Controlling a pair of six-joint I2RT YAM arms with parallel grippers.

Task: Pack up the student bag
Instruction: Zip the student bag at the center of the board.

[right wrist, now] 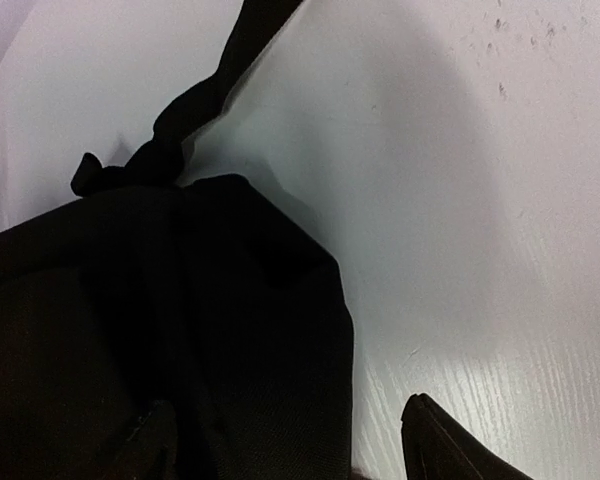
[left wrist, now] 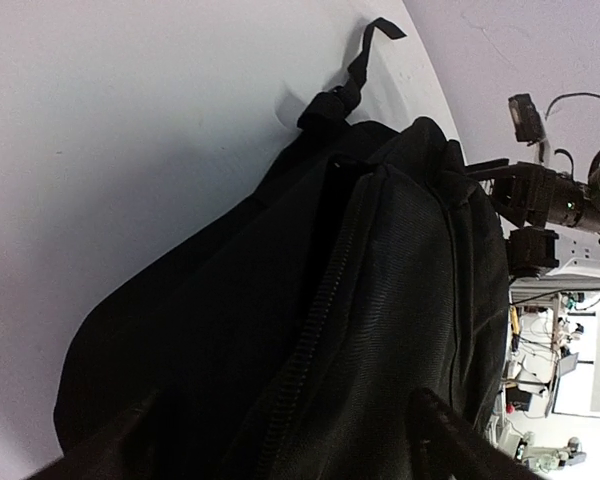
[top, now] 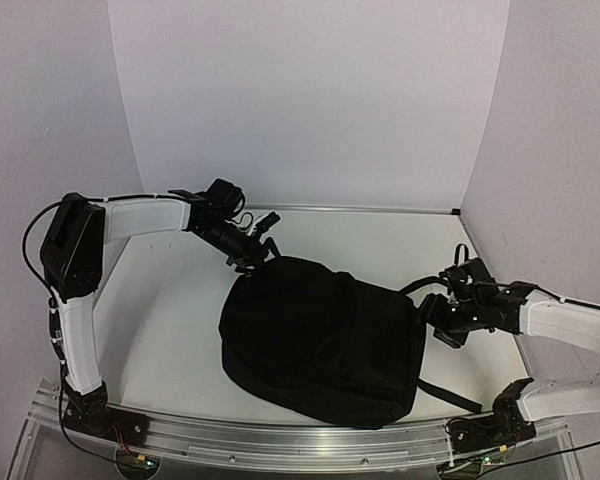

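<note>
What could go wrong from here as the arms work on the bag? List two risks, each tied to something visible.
1. A loose strap trails off the bag close to the right gripper; it might snag there.
2. That gripper and the left gripper stand open against soft fabric; closing could catch only a fold, so the bag may slip or sag when lifted.

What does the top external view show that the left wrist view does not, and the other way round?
Only the top external view: the left arm whole, down to its base, most of the right arm, and the full outline of the student bag. Only the left wrist view: the bag's zipper close up, and a cluttered room beyond the table. Both: the black bag lying on the white table, with the right gripper at its side.
</note>
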